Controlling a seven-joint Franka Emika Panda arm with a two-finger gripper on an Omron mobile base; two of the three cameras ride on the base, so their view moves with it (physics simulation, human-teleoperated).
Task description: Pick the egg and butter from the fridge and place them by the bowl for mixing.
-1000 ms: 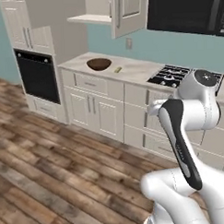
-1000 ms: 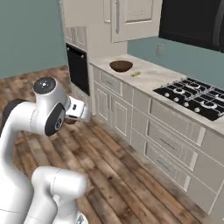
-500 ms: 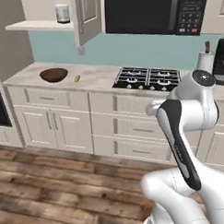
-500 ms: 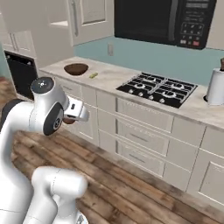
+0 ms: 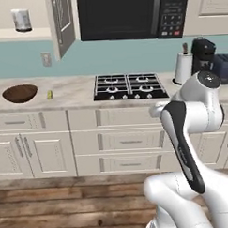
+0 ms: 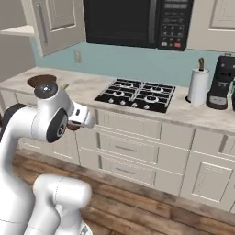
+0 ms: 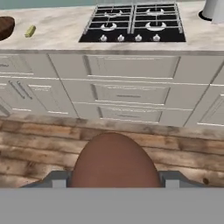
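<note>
Reddish-brown egg [image 7: 114, 161], dark brown bowl [image 5: 20, 93], pale-yellow butter [image 5: 49, 94], black stove [image 5: 129, 86].

Even, soft, shadowless rendered light fills all views, with no glare on the counter [image 5: 72, 92] or stove [image 5: 129, 85]. Detail is coarse and slightly blurred throughout. At the hand view's bottom center, the egg [image 7: 114, 162] looms large, smooth and featureless.

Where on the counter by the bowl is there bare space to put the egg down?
Bare counter runs from the butter right to the stove, and a narrower strip lies between the bowl and the butter. Farther right it is crowded: paper towel roll and coffee maker. The tool holds the egg.
</note>
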